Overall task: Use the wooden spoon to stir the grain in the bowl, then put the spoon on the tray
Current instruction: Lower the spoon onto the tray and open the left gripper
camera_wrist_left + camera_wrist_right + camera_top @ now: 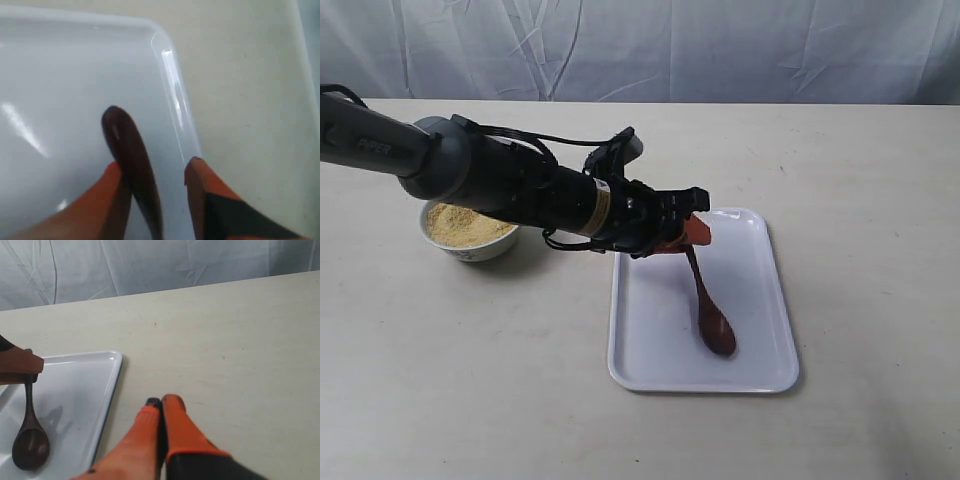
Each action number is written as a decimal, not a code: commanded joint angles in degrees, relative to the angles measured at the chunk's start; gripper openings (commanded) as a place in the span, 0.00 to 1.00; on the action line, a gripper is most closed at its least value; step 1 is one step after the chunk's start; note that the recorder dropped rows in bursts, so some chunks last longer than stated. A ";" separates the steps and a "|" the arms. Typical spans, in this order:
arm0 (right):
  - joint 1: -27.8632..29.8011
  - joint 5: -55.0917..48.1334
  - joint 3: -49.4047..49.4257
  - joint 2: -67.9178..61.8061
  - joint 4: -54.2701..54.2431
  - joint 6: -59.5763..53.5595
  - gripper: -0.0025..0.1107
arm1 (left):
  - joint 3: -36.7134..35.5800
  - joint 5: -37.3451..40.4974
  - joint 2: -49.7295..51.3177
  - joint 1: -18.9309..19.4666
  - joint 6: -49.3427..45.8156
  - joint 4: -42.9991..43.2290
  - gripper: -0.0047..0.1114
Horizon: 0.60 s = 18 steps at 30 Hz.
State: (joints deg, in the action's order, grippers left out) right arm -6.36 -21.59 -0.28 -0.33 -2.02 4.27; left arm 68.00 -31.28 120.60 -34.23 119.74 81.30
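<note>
We see bright, even light and soft shadows: the wooden spoon (30,440) throws a faint grey one on the tray (75,385). In the left wrist view glare streaks the tray's rim, and the spoon above it blurs.

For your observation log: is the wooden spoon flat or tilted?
Tilted: wooden spoon tip on tray, handle raised between left end effector fingers.
</note>
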 commanded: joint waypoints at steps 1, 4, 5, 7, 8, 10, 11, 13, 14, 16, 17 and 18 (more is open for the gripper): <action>0.33 0.83 0.28 0.33 0.19 -0.22 0.04 | 0.15 3.26 0.02 -0.12 0.09 4.29 0.36; 0.33 0.83 0.28 0.33 0.19 -0.22 0.04 | 0.15 5.35 0.02 -0.12 0.09 7.39 0.36; 0.33 0.83 0.28 0.33 0.19 -0.22 0.04 | 0.15 5.32 0.02 -0.12 0.09 7.82 0.36; 0.33 0.83 0.28 0.33 0.19 -0.22 0.04 | 0.15 6.03 0.02 -0.12 0.09 8.25 0.36; 0.33 0.83 0.28 0.33 0.19 -0.22 0.04 | 0.15 6.48 0.02 -0.12 0.09 8.25 0.36; 0.33 0.83 0.28 0.33 0.19 -0.22 0.04 | 0.15 8.83 0.02 -0.12 0.09 9.62 0.36; 0.33 0.83 0.28 0.33 0.19 -0.22 0.04 | 0.15 9.73 0.02 -0.12 0.09 10.11 0.36; 0.33 0.83 0.28 0.33 0.19 -0.22 0.04 | 0.15 10.35 0.02 -0.12 0.09 10.97 0.36; 0.33 0.83 0.28 0.33 -0.02 -0.22 0.04 | 0.15 10.43 0.02 -0.12 0.09 10.96 0.36; 0.33 0.83 0.28 0.33 -0.02 -0.22 0.04 | 0.15 10.71 0.02 -0.12 0.09 11.07 0.36; 0.33 0.83 0.28 0.33 -0.02 -0.22 0.04 | 0.15 10.83 0.02 -0.12 0.09 11.18 0.36; 0.33 0.83 0.28 0.33 -0.02 -0.22 0.04 | 0.15 11.28 0.02 -0.12 0.09 11.27 0.36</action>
State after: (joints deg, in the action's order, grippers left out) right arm -6.36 -21.59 -0.28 -0.33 -2.02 4.27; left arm 68.00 -21.21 120.60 -34.23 119.74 91.76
